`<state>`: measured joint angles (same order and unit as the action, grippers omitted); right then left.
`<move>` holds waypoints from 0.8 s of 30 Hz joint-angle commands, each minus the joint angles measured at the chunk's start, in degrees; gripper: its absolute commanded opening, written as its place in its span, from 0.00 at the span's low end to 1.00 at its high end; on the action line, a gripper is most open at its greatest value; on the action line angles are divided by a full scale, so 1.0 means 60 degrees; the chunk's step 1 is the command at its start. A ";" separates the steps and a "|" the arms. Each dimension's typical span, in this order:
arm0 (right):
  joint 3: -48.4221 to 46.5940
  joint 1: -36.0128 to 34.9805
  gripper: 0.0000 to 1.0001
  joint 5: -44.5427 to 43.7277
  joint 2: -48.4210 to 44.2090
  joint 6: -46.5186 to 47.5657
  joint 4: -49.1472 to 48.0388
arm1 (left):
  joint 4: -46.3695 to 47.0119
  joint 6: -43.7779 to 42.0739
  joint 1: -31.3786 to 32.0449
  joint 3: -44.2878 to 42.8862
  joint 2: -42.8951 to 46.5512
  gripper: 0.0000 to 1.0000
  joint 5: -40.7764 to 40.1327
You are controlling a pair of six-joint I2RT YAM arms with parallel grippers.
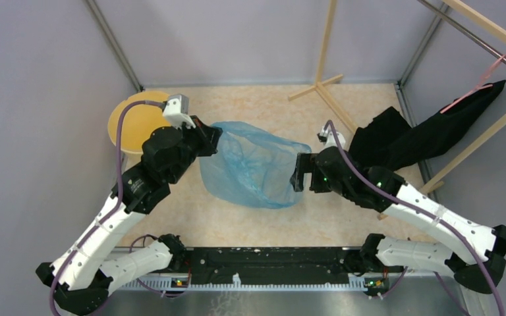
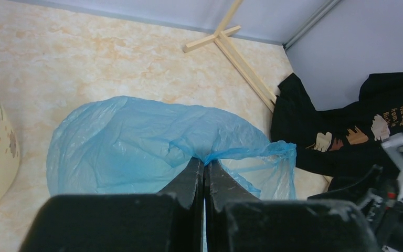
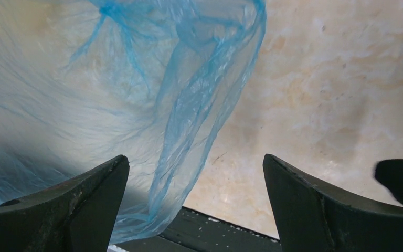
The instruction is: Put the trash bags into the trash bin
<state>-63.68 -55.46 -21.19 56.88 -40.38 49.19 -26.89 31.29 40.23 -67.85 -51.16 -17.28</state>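
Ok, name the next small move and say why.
Probably close the right hand: it is open with an edge of the trash bag hanging between its fingers, while the left hand is shut on its rim. Then both could carry it to the trash bin.

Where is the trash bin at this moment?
In the top view, the trash bin stands at the far left of the table, partly hidden behind the left arm, left of the trash bag.
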 commanded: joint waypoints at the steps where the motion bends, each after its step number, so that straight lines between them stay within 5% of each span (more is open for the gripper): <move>1: 0.1028 0.0056 0.98 0.0423 -0.0412 -0.1344 -0.2720 | 0.0380 -0.0168 0.0014 -0.0337 0.0072 0.00 0.0193; 5: 0.1742 0.0108 0.92 0.0199 -0.0468 -0.0440 -0.4753 | 0.0126 -0.0247 0.0011 -0.0388 0.0130 0.00 0.0818; 11: 0.2730 0.0351 0.90 0.2340 -0.0622 0.1136 -0.8758 | 0.0012 0.0098 0.0019 -0.0153 0.0032 0.00 0.2516; 14: 0.2270 0.0350 0.98 0.2953 -0.0144 0.1789 -0.9152 | 0.0401 0.0359 0.0015 0.0130 -0.0067 0.00 0.3305; 24: 0.1715 0.0348 0.99 0.4634 0.0628 0.2600 -0.9621 | 0.1147 0.0674 0.0013 0.0532 -0.1014 0.00 0.3863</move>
<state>-51.75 -53.71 1.28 60.69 -27.20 -2.72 -24.01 34.57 40.23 -65.17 -55.66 3.77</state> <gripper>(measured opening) 0.985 0.006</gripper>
